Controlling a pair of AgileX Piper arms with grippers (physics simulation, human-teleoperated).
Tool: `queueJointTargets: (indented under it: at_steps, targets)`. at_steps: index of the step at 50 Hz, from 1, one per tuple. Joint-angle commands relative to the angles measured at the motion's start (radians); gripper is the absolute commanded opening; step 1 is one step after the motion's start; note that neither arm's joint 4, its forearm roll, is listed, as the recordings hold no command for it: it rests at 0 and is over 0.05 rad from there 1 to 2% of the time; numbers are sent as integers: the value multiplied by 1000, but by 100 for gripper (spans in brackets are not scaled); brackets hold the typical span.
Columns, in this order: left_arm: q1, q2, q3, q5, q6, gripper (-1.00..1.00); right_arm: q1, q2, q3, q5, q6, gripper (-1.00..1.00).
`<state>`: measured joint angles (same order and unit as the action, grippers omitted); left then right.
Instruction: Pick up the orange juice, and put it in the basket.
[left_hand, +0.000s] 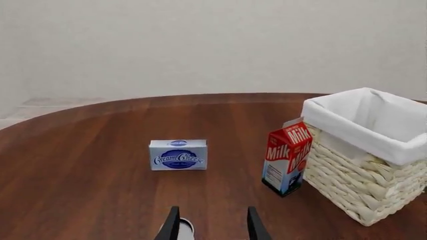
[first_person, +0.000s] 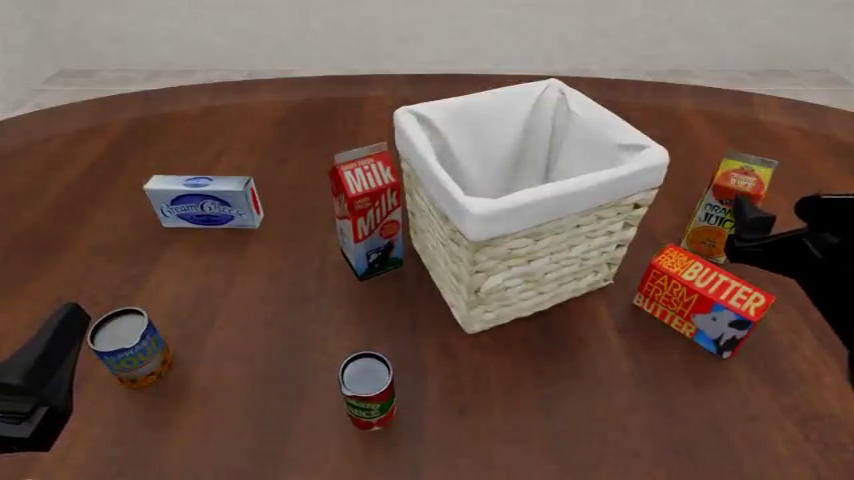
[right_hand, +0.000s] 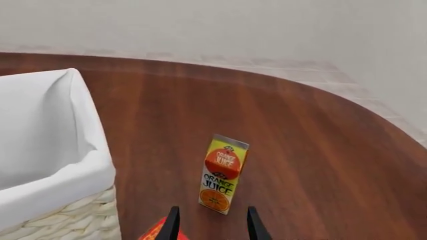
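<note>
The orange juice (first_person: 729, 204), a slim yellow-green carton with a red patch, stands upright on the table to the right of the basket (first_person: 534, 268). In the right wrist view the juice (right_hand: 223, 174) stands just ahead of my open right gripper (right_hand: 212, 227), apart from the fingers, with the basket's white-lined rim (right_hand: 60, 187) beside it. In the front view my right gripper (first_person: 755, 226) is close to the carton's near right side, not touching it. My left gripper (first_person: 54, 350) is open and empty at the near left edge.
A milk carton (first_person: 370, 210) stands against the basket's left side. A red butter box (first_person: 702, 298) lies just in front of the juice. A cream cheese box (first_person: 203, 201) is at far left. Two cans (first_person: 130, 347) (first_person: 367, 388) stand near the front.
</note>
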<state>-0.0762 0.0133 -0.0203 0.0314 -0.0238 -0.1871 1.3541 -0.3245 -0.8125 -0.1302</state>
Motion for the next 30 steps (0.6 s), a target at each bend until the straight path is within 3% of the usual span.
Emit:
queueJointTargets:
  at_steps: [1,7,30]
  targets:
    - [-4,1,-7,5,-3,100,-25,77,-16,-53,2,100]
    - [-4,-7,-10,17,-2,100,-24,148,-52,-67,12,100]
    - [-10,9,-6,1,-2,100,-32,218,-173,25,35,100]
